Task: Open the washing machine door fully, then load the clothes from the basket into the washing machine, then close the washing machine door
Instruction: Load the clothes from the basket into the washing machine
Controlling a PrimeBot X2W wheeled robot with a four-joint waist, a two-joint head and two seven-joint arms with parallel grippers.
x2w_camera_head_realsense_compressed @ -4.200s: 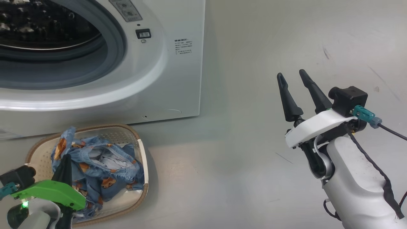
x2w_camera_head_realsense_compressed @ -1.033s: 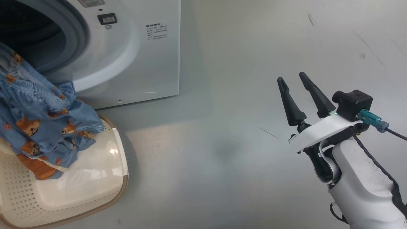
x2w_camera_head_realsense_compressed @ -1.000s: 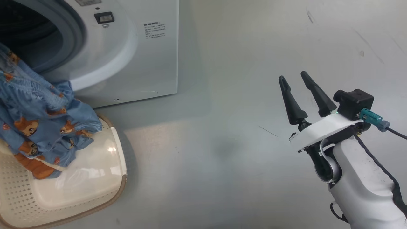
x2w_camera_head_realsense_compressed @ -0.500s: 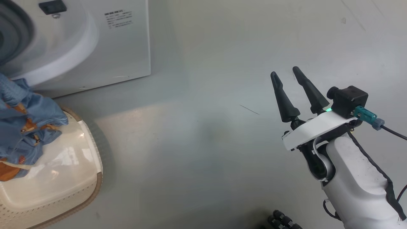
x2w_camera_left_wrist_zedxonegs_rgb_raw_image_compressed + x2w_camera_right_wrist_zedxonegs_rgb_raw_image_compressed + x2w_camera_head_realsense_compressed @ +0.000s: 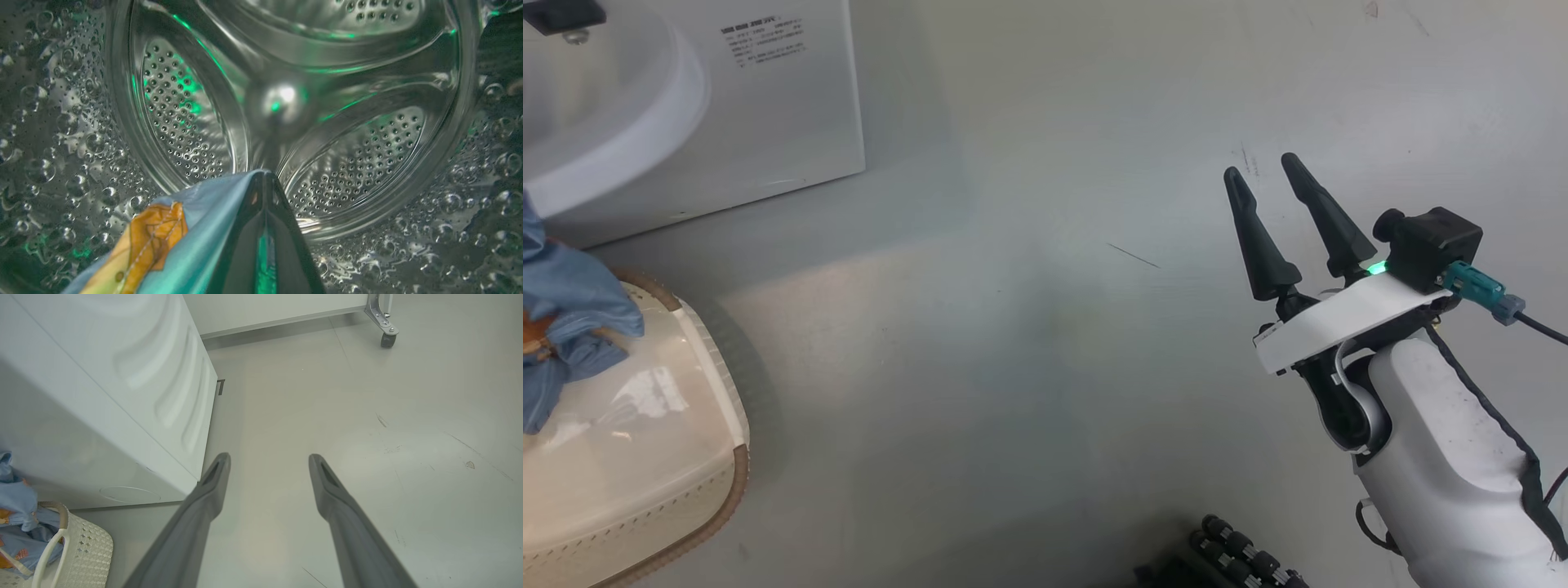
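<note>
left gripper (image 5: 264,183) is clamping shut on the clothes (image 5: 196,232). a fold of blue fabric with an orange print is sitting pinched between the two fingers, tips pressing together. the claw is sitting inside the perforated steel drum (image 5: 282,102) of the washing machine (image 5: 768,98). right gripper (image 5: 1261,167) is hanging over bare floor (image 5: 1013,367), well apart from the machine, fingers spread wide and gripping nothing.

the clothes are pinched at one end inside the drum. the rest is draping down at the left edge of the head view, over the basket (image 5: 739,465), which is sitting on the floor just in front of the machine. cannot tell if the tail is touching the basket.

handling, as a judgement: the fabric is looking soft, light and limp with a slight sheen, so it is likely going to drape, drag and slip a bit. nothing fragile. a bunched fold is looking like a safer hold than a single edge. the dangling tail is risking a snag on the machine's opening.

the left wrist view is giving the pinch itself and the drum's holes. the head view is giving the hanging tail, the basket and the spread right claw. the right wrist view is adding the machine's ribbed side panel, the basket's white handle (image 5: 47,551) and a caster wheel (image 5: 386,339) far off.
</note>
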